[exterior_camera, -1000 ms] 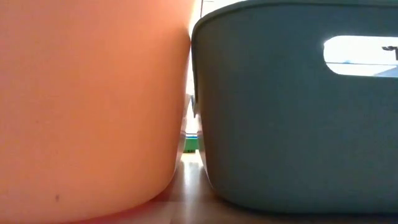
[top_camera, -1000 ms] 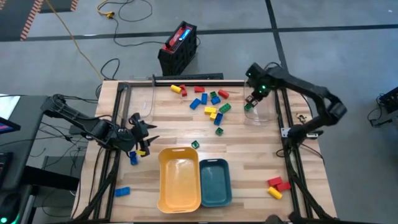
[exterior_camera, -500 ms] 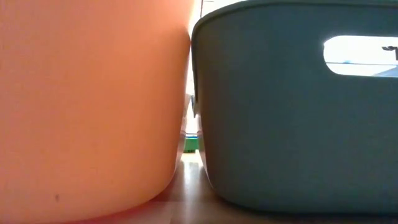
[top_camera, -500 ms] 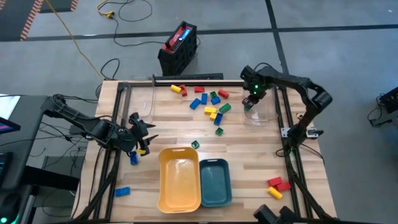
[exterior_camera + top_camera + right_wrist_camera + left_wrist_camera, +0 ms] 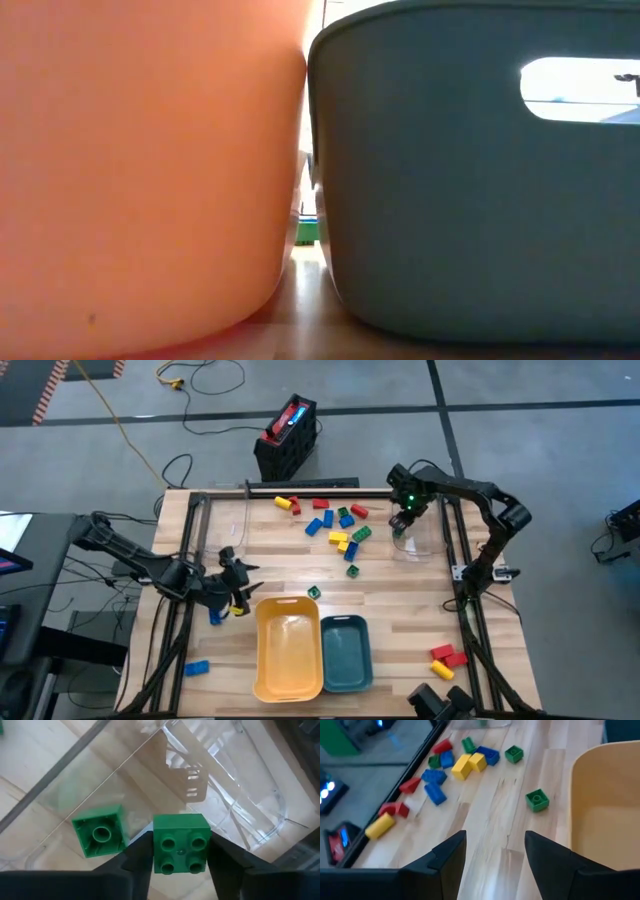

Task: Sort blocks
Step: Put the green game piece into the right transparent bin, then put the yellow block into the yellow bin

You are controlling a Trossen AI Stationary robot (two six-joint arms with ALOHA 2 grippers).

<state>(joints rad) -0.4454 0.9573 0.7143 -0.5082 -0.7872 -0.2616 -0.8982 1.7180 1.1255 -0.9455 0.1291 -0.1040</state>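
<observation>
Several red, yellow, blue and green blocks (image 5: 335, 525) lie loose on the far middle of the table. My right gripper (image 5: 402, 523) points down into a clear container (image 5: 420, 542) at the far right, shut on a green block (image 5: 180, 842). A second green block (image 5: 98, 831) lies upside down on the container's floor. My left gripper (image 5: 243, 582) hovers open at the yellow tray's (image 5: 288, 645) far left corner, nothing between its fingers (image 5: 447, 857). A blue block (image 5: 215, 616) lies beside it. My right gripper pinches the green block's two opposite side walls (image 5: 156, 845) between its two fingers, coming from above and pointing down. The block sits level, studs up, inside the clear container. I cannot tell whether its underside rests on the container's floor.
A teal tray (image 5: 346, 653) stands right of the yellow one at the near edge. A lone green block (image 5: 314, 592) lies just beyond both. Red and yellow blocks (image 5: 447, 658) lie near right, a blue one (image 5: 196, 668) near left. Black frame rails run along both sides.
My right gripper has sunk into the clear container with the green block still between its fingers. My left gripper has moved a little toward the table's right and near edge, closer to the yellow tray, still open.
</observation>
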